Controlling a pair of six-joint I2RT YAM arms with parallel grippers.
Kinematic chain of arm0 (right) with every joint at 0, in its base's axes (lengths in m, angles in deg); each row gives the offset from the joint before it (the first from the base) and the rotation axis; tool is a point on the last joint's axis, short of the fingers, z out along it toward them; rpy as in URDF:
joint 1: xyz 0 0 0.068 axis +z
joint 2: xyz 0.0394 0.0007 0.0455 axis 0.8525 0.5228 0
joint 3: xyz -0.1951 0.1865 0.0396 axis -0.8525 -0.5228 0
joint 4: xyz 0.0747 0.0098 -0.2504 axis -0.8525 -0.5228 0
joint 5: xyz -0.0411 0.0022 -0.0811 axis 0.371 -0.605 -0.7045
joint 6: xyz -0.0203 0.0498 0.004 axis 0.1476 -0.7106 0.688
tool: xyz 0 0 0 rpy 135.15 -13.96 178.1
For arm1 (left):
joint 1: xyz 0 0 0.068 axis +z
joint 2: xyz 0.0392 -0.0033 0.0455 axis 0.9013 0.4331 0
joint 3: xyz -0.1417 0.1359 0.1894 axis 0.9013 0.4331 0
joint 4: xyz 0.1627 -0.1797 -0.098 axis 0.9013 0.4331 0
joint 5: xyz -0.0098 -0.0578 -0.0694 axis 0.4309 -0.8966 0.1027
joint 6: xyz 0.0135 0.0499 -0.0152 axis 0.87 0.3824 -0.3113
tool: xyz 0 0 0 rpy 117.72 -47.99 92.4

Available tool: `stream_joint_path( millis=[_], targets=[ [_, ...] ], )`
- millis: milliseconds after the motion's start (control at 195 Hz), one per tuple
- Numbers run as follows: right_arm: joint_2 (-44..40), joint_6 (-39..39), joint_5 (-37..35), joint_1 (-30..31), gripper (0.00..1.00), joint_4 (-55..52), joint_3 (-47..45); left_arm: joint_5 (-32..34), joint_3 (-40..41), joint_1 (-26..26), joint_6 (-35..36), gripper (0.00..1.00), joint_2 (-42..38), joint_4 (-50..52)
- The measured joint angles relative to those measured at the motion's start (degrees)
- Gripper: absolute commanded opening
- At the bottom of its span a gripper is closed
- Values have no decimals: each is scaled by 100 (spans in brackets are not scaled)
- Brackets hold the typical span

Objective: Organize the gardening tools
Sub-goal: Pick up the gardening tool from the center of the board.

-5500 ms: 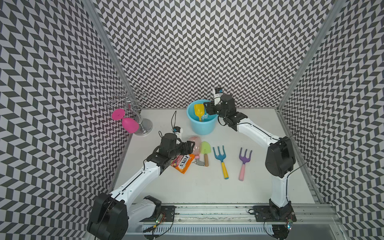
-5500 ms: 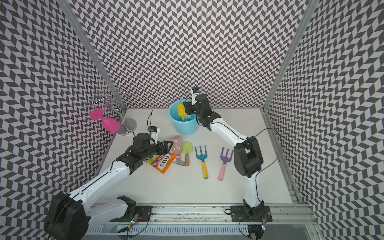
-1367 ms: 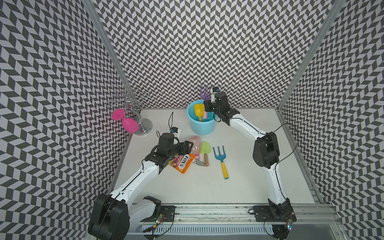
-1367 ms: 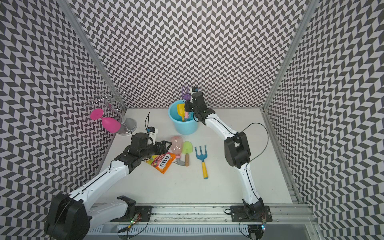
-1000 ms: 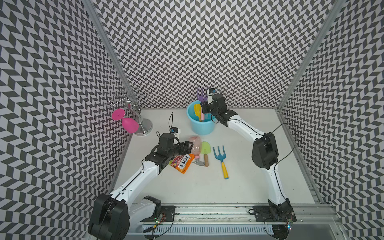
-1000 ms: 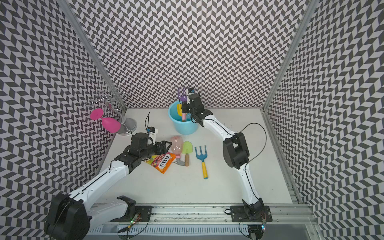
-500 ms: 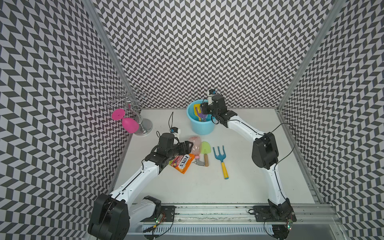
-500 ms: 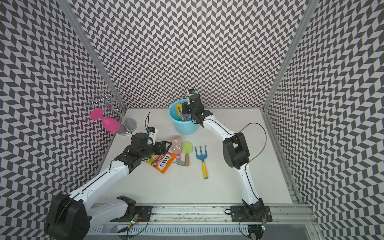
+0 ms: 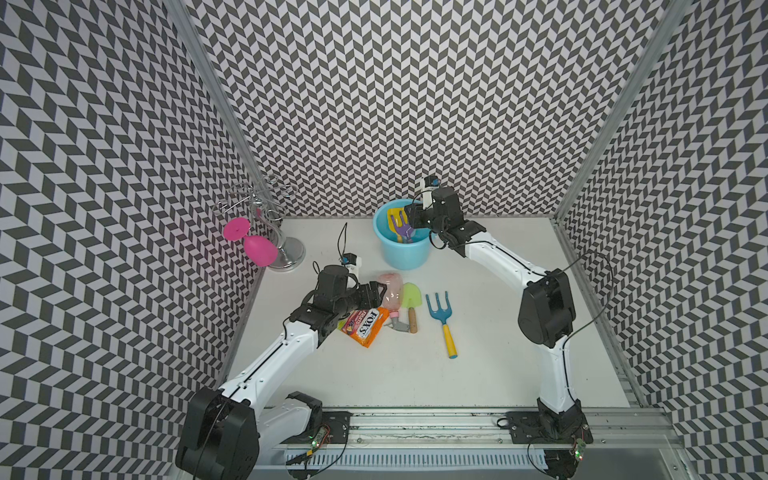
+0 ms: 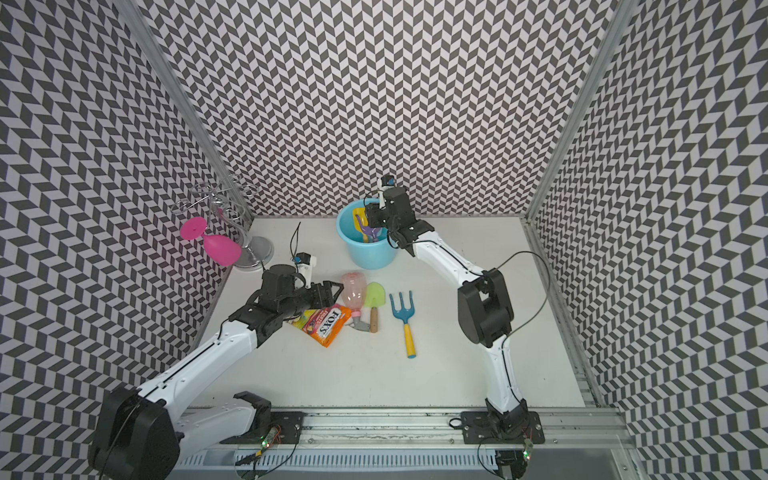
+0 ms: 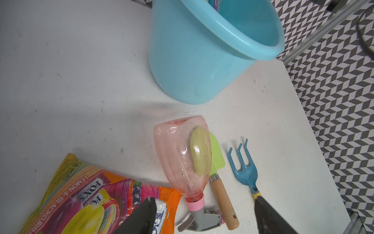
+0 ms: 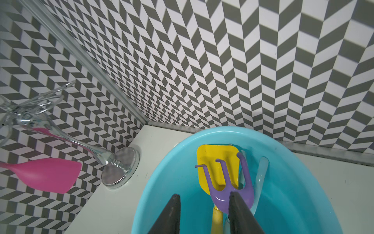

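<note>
A light blue bucket (image 9: 401, 253) (image 10: 370, 255) stands at the back of the table. Inside it are a purple fork (image 12: 232, 188) (image 9: 402, 229), a yellow trowel (image 12: 216, 160) and a pale blue tool (image 12: 261, 176). My right gripper (image 12: 204, 195) (image 9: 411, 218) hangs open over the bucket's rim, the purple fork leaning beside one finger. A pink spray bottle (image 11: 182, 158) (image 9: 392, 291), a green trowel (image 11: 217, 160) (image 9: 411, 297) and a teal fork with a yellow handle (image 11: 245, 174) (image 9: 439, 311) lie mid-table. My left gripper (image 11: 204, 202) (image 10: 332, 291) is open above the bottle's grey nozzle.
An orange FOX'S candy bag (image 9: 365, 327) (image 11: 81, 192) lies under my left gripper, touching the bottle's neck. A chrome stand (image 9: 286, 253) with a pink glass (image 9: 259, 249) hanging on it is at the back left. Patterned walls close three sides.
My right gripper has opened and the purple fork, held above the bucket a second ago, now rests inside it. The left arm has stayed put.
</note>
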Motion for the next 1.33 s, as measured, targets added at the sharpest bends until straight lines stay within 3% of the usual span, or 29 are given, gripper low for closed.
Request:
stream_joint_path(
  millis=[548, 1040, 1332],
  targets=[
    [-1882, -168, 98, -125, 48, -35, -2033, 17, -295, -855, 136, 73, 264, -111],
    [-4164, -715, -98, -595, 48, -160, -4911, 46, -977, -1974, 284, 68, 1484, -81],
    [-4835, -1003, -109, -793, 48, -334, -6118, 127, -1565, -2509, 380, 66, 2363, 247]
  ],
)
